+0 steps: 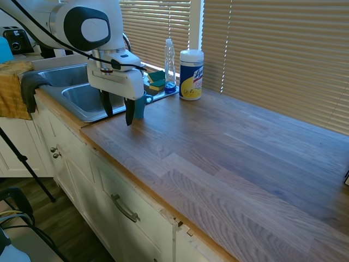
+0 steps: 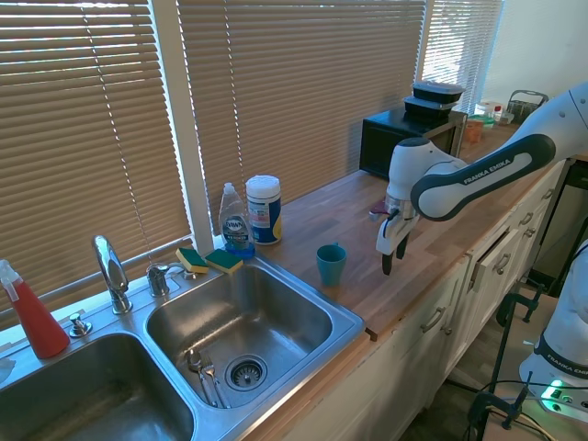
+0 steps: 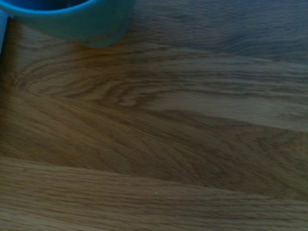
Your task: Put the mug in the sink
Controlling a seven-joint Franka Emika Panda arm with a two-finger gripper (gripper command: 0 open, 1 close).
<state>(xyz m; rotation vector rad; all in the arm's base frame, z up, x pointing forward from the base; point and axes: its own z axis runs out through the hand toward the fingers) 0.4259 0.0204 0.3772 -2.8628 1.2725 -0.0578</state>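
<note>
Teal mug (image 2: 331,265) stands upright on the wooden tabletop (image 2: 386,276) just beside the sink (image 2: 303,358). Empty pincer (image 2: 392,258) hovers near it, fingers apparently parted. Approach step: next, close in and grasp the mug.
</note>
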